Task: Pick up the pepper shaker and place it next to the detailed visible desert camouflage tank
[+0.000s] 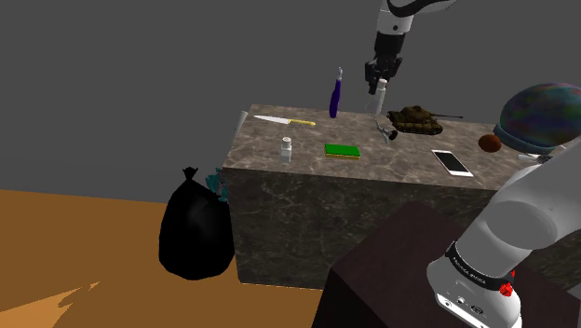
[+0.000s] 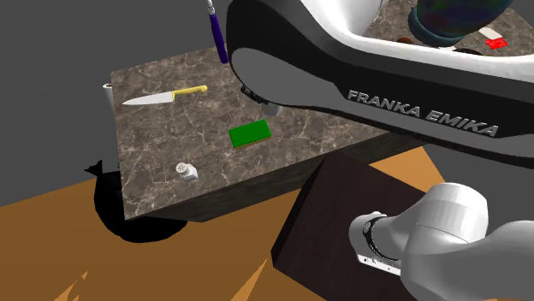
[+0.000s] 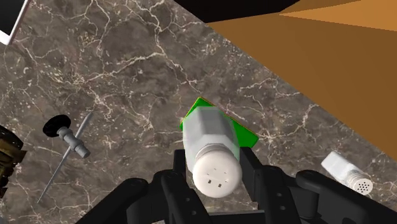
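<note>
In the shoulder view, a black bag [image 1: 195, 233] stands on the floor, left of the counter [image 1: 279, 200]. On the counter lie a knife [image 1: 282, 120], a second shaker [image 1: 287, 149] and a green sponge [image 1: 342, 150]. Above the far edge hangs the gripper [image 1: 381, 84]. Its jaws are clenched on the white shaker [image 1: 382, 91], which is in the air, up and left of the tank [image 1: 416, 118]. A phone [image 1: 452, 162] lies further right.

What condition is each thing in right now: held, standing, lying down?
held shaker: clasped in the air above the counter.
gripper: shut on it.
other shaker: standing on the counter.
knife: lying flat.
tank: upright on its tracks.
phone: lying flat.
</note>
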Robot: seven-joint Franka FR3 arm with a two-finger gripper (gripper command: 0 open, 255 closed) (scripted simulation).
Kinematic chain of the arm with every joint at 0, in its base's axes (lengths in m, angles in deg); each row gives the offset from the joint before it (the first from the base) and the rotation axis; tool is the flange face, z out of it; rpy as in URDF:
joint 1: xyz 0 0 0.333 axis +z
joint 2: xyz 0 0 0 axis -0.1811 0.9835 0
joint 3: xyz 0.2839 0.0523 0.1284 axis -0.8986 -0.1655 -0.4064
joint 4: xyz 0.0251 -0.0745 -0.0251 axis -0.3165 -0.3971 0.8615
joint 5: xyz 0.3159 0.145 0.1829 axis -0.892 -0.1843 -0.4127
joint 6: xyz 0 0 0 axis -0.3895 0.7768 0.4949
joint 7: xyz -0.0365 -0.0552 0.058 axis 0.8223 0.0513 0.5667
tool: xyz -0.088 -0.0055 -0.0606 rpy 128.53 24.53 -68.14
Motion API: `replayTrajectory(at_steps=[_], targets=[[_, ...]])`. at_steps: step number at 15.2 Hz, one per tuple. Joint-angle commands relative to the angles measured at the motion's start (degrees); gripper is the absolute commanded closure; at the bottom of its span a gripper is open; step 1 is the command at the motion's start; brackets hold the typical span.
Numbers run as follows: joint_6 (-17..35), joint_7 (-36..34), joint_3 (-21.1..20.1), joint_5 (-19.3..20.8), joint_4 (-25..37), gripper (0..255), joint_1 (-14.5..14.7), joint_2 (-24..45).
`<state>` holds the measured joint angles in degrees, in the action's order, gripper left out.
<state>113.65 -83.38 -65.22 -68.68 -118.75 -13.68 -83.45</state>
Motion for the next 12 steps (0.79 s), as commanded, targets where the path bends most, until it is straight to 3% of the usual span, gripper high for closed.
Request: replayTrajectory(at_steps=[1,12], targets=[[0.0,2.8,1.8,0.6,-0.8,255,-1.1,-1.1],[1.6,18.2,12.5,3.2,0.3,255,-6.8,-0.5]])
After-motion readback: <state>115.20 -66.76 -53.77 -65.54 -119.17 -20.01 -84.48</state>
